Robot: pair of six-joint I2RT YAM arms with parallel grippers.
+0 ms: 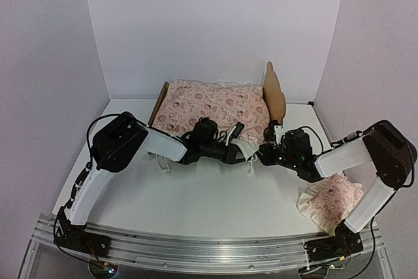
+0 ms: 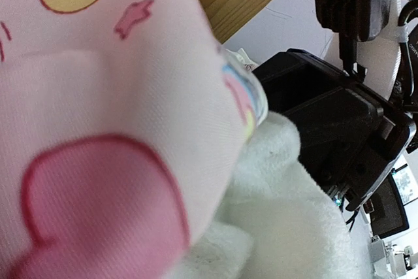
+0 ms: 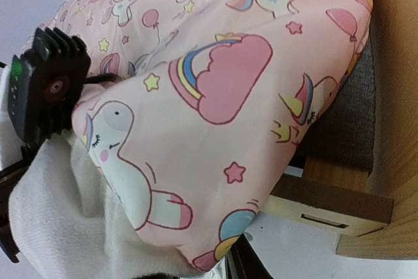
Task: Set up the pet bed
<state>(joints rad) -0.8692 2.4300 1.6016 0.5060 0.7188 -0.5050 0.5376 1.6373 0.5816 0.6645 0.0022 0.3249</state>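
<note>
Nearest me, the pillow (image 1: 330, 202) lies at the table's (image 1: 196, 200) near right corner, untouched. Past it, right of mid-table, my left gripper (image 1: 238, 151) is pressed together, seemingly pinching the cover's (image 1: 209, 106) cream ruffle (image 2: 281, 213). My right gripper (image 1: 264, 155) is just beside it at the same corner of cloth, and I cannot tell whether its jaws are spread or gripping.

I judge the step is seating the cover's near corner by the headboard (image 1: 274, 93). I should hold the ruffle taut with the left, draw the corner over the rail (image 3: 326, 204) with the right, and avoid dragging the light bed (image 3: 385, 96).

The bed stands along the far edge, headboard rightward. It is pale plywood, with the grey base (image 3: 346, 115) showing under the raised pink corner and the rest covered.
</note>
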